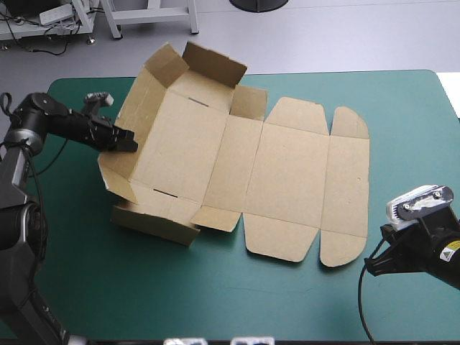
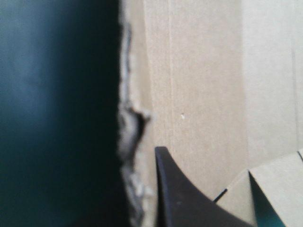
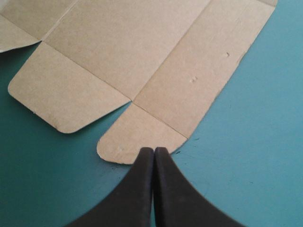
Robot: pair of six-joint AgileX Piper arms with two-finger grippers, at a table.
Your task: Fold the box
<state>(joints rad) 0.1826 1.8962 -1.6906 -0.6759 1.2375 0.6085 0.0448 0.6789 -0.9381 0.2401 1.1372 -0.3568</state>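
Lying across the middle of the high view, the box is a brown cut sheet on the teal-green cover. Its right half is flat, and the walls at its left end are raised. The left gripper comes in from the frame's left and is clenched on the upper edge of the tilted left wall. In the left wrist view one black finger lies against the wall's inner face, with the ragged board edge just beside it and the other side in shadow. The right gripper sits at the lower right of the high view, near the sheet's right end. Its fingers are pressed together into one point, holding nothing, and the tip is just short of a rounded corner flap.
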